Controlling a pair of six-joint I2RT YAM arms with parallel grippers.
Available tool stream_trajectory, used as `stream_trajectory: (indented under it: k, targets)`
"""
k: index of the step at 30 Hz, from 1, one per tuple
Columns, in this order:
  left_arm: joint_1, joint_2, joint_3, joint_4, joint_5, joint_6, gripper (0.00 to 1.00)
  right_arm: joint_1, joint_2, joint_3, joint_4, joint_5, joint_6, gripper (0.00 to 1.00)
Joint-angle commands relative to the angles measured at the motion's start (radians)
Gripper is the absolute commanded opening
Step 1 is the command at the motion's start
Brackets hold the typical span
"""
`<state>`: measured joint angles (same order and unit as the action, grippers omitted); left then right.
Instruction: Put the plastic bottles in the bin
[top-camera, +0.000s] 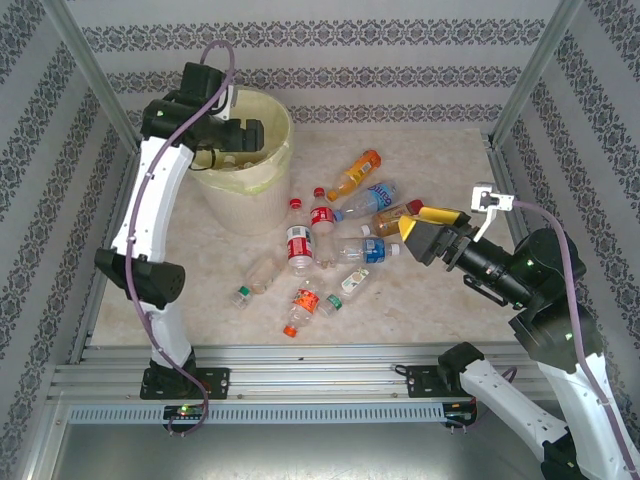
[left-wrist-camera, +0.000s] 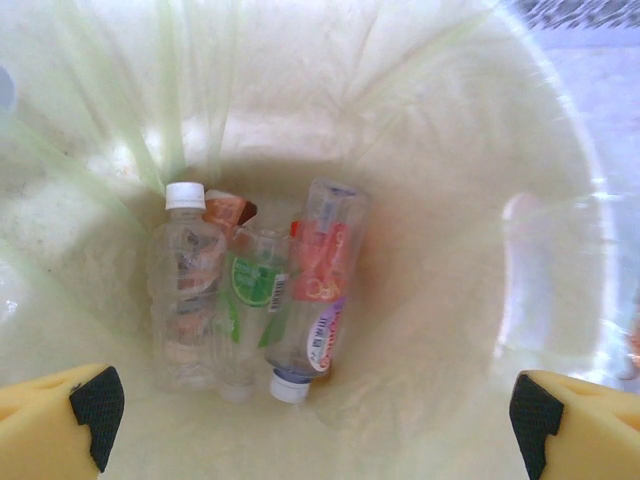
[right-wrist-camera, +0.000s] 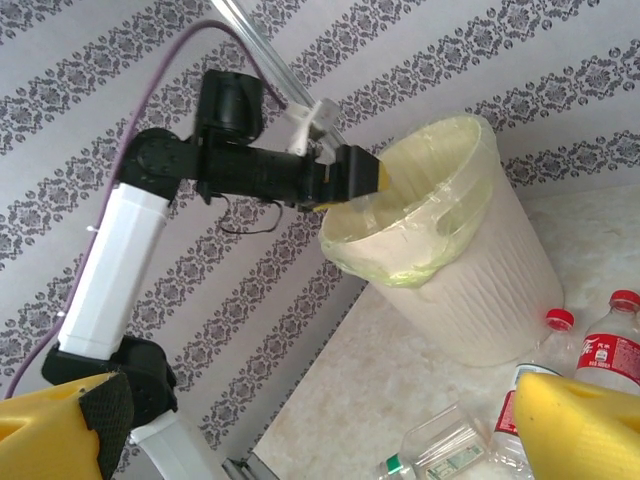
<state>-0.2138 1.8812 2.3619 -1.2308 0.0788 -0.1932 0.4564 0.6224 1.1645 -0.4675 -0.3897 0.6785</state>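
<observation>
The bin stands at the back left, lined with a pale-green bag. My left gripper hangs over its mouth, open with nothing between its fingers. Below it on the bin floor lie several bottles, among them a clear white-capped one, a green-labelled one and a red-labelled one. Several more plastic bottles lie on the table, among them an orange one, a red-labelled one and a clear green-capped one. My right gripper is open and empty, raised at the right of the pile.
Patterned walls and metal posts close in the table. In the right wrist view the bin stands ahead with the left gripper at its rim; a red-capped bottle and the green-capped bottle lie near it.
</observation>
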Motion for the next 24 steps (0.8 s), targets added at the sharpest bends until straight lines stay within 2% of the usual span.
stream_trajectory:
  k: [1, 7, 13, 18, 24]
  targets:
    - [0.012, -0.07, -0.012, 0.022, 0.049, 0.014, 1.0, 0.01, -0.006, -0.015, -0.002, -0.036, 0.009, 0.98]
    - [-0.012, -0.208, -0.153, 0.046, 0.066, 0.038, 1.0, 0.01, -0.009, -0.037, -0.032, -0.06, 0.012, 0.98]
    - [-0.072, -0.397, -0.395, 0.088, 0.048, 0.014, 1.0, 0.013, -0.014, -0.077, -0.056, -0.079, 0.025, 0.98]
    - [-0.178, -0.537, -0.608, 0.107, -0.003, -0.032, 1.0, 0.023, -0.017, -0.127, -0.096, -0.074, 0.046, 0.98]
    - [-0.344, -0.665, -0.873, 0.17, -0.052, -0.155, 1.0, 0.065, -0.031, -0.198, -0.153, -0.036, 0.075, 0.98]
